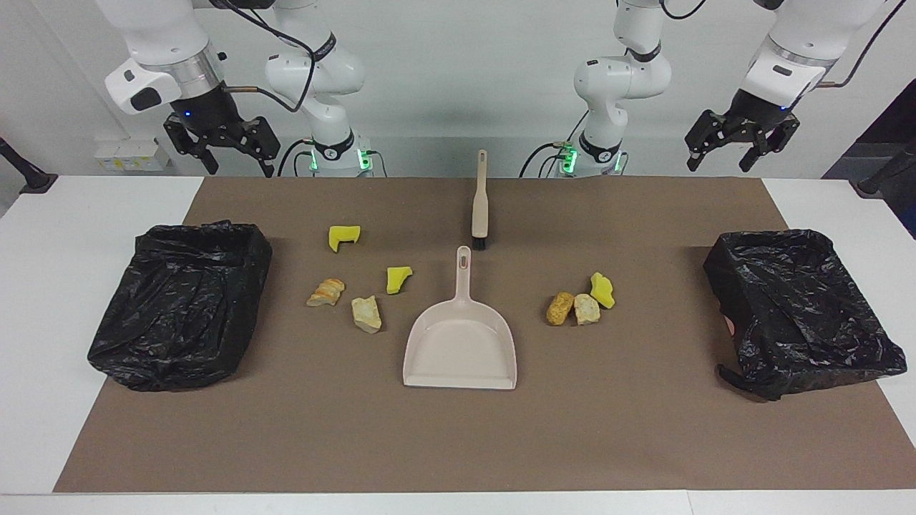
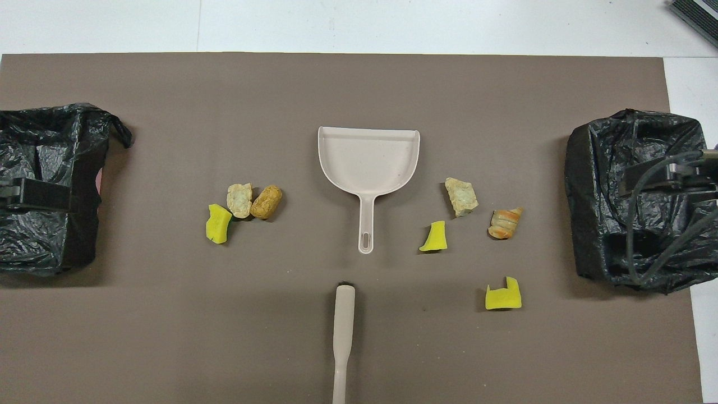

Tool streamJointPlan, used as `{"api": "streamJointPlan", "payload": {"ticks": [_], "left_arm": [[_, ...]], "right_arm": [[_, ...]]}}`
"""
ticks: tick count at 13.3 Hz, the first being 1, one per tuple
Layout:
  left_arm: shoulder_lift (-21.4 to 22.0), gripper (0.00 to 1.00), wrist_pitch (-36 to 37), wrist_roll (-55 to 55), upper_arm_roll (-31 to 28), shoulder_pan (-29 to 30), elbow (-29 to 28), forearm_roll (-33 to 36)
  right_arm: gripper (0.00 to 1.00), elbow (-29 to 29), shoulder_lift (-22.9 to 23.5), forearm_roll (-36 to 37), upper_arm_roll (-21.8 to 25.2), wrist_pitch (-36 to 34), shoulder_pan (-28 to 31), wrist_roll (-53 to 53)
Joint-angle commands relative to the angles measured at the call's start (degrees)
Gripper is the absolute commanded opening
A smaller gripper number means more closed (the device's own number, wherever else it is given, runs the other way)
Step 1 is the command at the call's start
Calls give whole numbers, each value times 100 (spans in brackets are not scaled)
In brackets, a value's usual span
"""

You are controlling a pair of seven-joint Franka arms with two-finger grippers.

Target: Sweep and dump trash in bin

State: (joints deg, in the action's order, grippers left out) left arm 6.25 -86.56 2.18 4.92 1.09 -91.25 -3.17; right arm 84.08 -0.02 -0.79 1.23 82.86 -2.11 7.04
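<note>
You have everything laid out for a two-handed sweep: the dustpan (image 1: 460, 343) lies flat at the middle of the brown mat (image 1: 458, 443), its handle pointing toward the robots and its open mouth away from them, and the brush (image 1: 479, 204) lies in line with that handle, nearer to the robots, bristles just short of the handle's tip. That puts both tools within reach of either arm.

The trash sits in two groups flanking the pan. Three chunks (image 1: 581, 304) huddle together toward the left arm's end, and four looser ones (image 1: 358, 286) spread toward the right arm's end (one yellow wedge (image 1: 343, 237) lies nearest the robots). A black-lined bin stands at each end of the desk, one (image 1: 798, 307) on the left arm's side and one (image 1: 182, 304) on the right's, so either group has a short trip.

Your left hand (image 1: 741, 146) hangs wide open and empty, up above its end of the desk; your right hand (image 1: 222, 146) does the same at its own end. Both are well apart from the trash and the tools, and nothing is swept yet.
</note>
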Motion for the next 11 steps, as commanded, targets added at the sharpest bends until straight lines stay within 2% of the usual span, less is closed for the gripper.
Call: {"api": "streamJointPlan", "payload": {"ticks": [1, 11], "left_arm": [[157, 100, 34, 46, -26, -48, -156, 19], [192, 100, -19, 125, -17, -179, -340, 19]], "right_arm": [[100, 56, -95, -62, -8, -130, 18, -72], [100, 65, -104, -70, -9, -139, 26, -72]]}}
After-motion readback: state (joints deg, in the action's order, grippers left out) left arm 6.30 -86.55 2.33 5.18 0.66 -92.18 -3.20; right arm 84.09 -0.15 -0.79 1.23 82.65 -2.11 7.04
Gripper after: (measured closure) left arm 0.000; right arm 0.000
